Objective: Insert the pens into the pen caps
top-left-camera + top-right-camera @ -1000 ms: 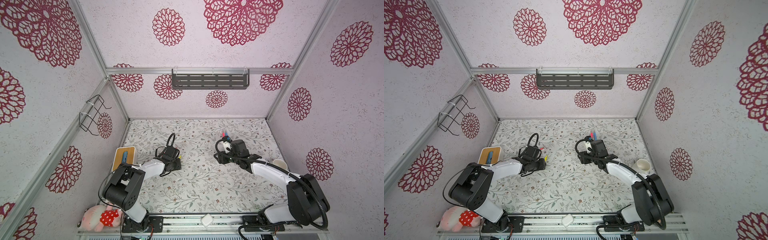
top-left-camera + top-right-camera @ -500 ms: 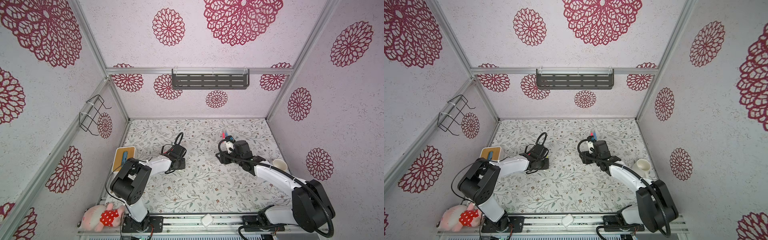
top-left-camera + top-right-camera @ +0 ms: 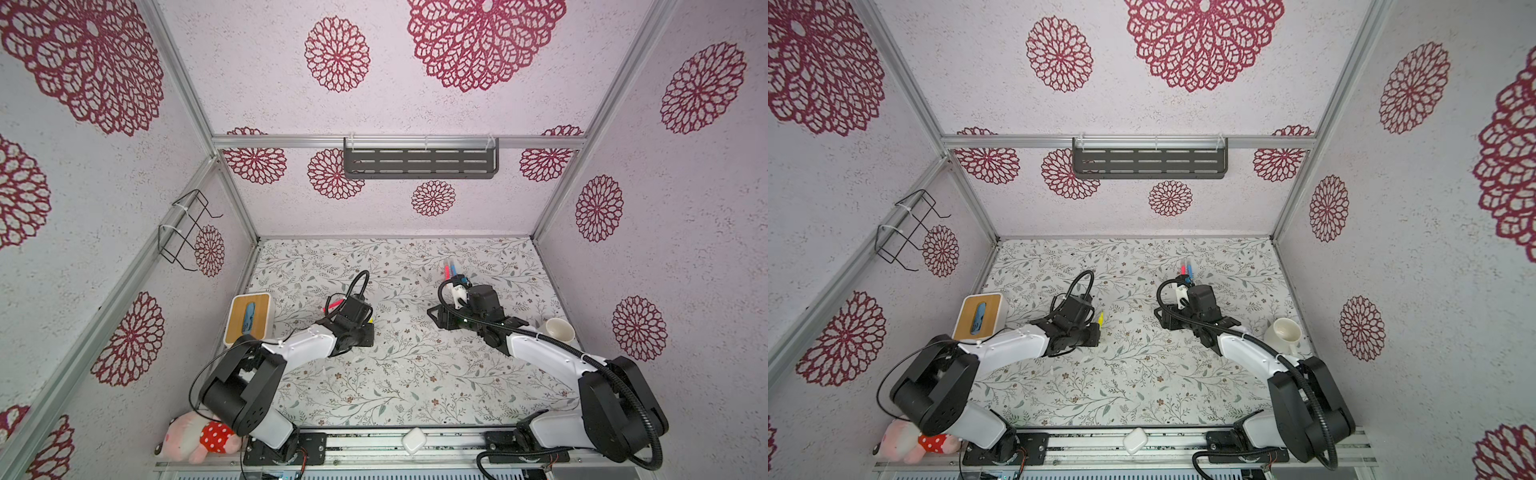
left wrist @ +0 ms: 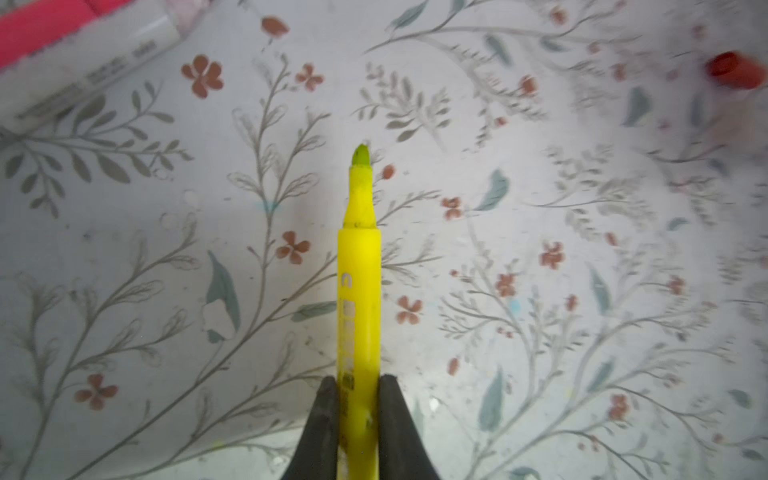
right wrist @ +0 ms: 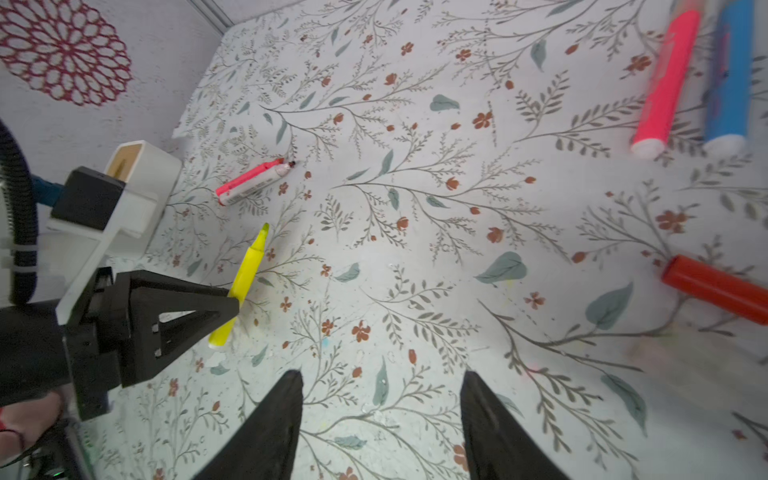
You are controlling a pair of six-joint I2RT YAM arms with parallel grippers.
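Left gripper [image 4: 358, 386] clamped on the yellow pen [image 4: 360, 286]: the two dark fingers press the barrel from either side near its rear, and the uncapped greenish tip projects forward over the table cloth [image 4: 540, 249]. From the right wrist camera the yellow pen shows tilted across the fingertips, its tip toward the pink-and-white pen [image 5: 252, 183]. That pen lies apart on the cloth, near the left gripper and well clear of the wooden-topped box [image 3: 249, 318] at the table's left edge. Whether the rear end of the yellow pen touches the cloth cannot be told. Right gripper [image 5: 380, 378] hangs over bare cloth right of centre in both top views, its jaws standing apart with nothing between them. Red cap [image 5: 715, 291], a short tube, lies on its side near the right gripper and well apart from the yellow pen; the left wrist view shows it blurred at the frame's edge. Pink pen [image 5: 665, 83] and blue pen [image 5: 729, 79] lie side by side, nearly parallel, toward the back of the table beyond the right gripper, each turning a white end toward it. Mug [image 3: 1283, 332] stands at the right edge of the table; plush toy [image 3: 195, 436] lies at the front left corner, off the cloth.
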